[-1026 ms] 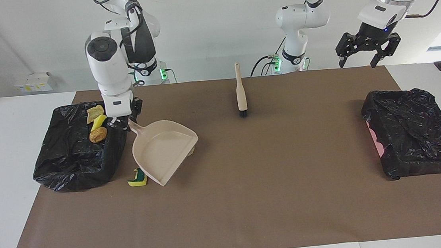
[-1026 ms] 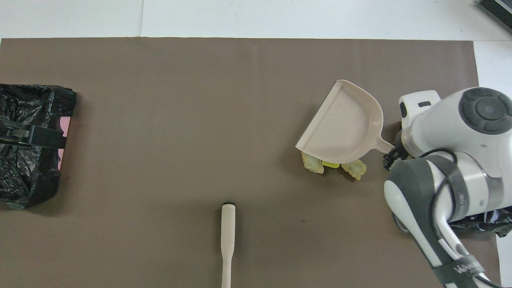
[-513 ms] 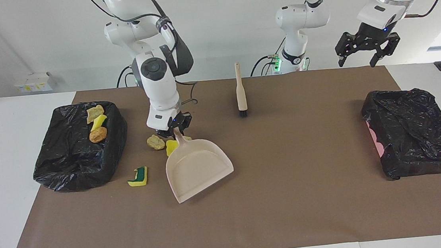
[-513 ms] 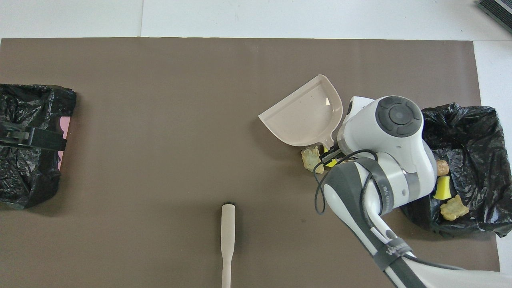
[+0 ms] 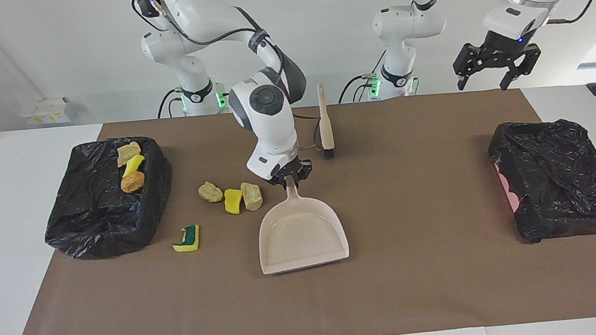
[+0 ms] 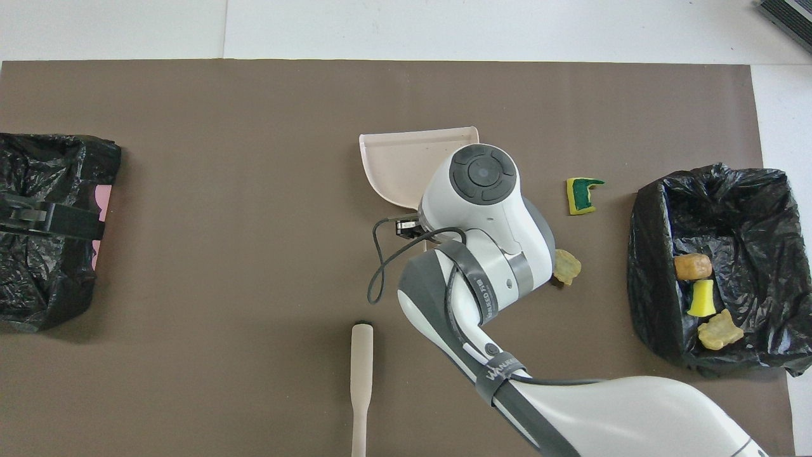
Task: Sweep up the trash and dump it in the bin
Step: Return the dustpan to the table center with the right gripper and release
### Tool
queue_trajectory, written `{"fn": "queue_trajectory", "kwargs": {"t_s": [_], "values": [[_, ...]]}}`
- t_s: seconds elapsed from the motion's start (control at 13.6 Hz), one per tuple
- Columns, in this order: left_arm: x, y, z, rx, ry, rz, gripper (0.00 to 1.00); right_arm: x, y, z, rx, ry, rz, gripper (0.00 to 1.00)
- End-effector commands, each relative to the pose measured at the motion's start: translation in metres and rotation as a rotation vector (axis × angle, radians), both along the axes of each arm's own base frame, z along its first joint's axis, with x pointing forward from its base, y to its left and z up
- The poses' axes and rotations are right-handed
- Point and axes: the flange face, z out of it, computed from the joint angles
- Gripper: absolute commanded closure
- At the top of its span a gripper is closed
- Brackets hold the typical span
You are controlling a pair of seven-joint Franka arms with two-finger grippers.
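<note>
- Brown paper covers the table (image 5: 449, 294); a black-lined bin (image 5: 106, 198) sits at the right arm's end, a second lined bin (image 5: 560, 177) at the left arm's end.
- My right gripper (image 5: 289, 176) is pinched on the dustpan (image 5: 301, 237) handle; the pan's open mouth faces away from the robots.
- Trash: three pieces (image 5: 131, 168) in the near bin; three lumps (image 5: 230, 197) lie just beside the handle, toward that bin; the yellow-and-green sponge (image 5: 186, 239) lies farther from the robots.
- So the loose trash lies beside the pan, not at its mouth.
- The left gripper (image 5: 496, 72) waits with fingers spread, high over the table's edge at its own end; I judge it better placed to fetch the brush (image 5: 325, 124).
</note>
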Motion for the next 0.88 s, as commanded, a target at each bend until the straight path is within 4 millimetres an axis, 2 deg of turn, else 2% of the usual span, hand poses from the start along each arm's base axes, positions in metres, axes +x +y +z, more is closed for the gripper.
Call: {"fn": "queue_trajectory", "kwargs": {"t_s": [0.0,0.07,0.15,0.22,0.29,0.37,0.59,0.73,0.81], "values": [[0.003,0.0,0.002,0.021,0.027,-0.012,0.0,0.018,0.047,-0.014,0.043,0.006,-0.086,1.0],[0.012,0.0,0.003,0.021,0.03,-0.009,0.0,0.019,0.058,-0.02,0.043,0.007,-0.113,1.0],[0.012,-0.001,0.003,0.023,0.034,-0.012,0.0,0.016,0.064,-0.021,0.043,0.008,-0.117,1.0],[0.013,-0.002,0.003,0.023,0.031,-0.014,0.0,0.015,0.065,-0.02,0.049,0.013,-0.124,0.81],[0.015,-0.002,0.001,0.023,0.031,-0.012,0.0,0.013,0.065,-0.019,0.038,0.004,-0.112,0.01],[0.017,-0.001,0.0,0.024,0.027,-0.012,0.0,0.01,0.07,-0.016,0.043,-0.005,-0.084,0.0],[0.023,-0.001,-0.007,0.025,0.031,-0.01,0.0,-0.012,0.061,0.006,0.017,0.02,-0.056,0.0],[0.024,-0.003,-0.007,0.027,0.023,-0.012,0.0,-0.03,0.059,0.016,-0.006,0.06,-0.042,0.0],[0.024,-0.003,-0.005,0.024,0.013,-0.01,0.0,-0.048,0.065,0.019,-0.01,0.081,-0.046,0.0]]}}
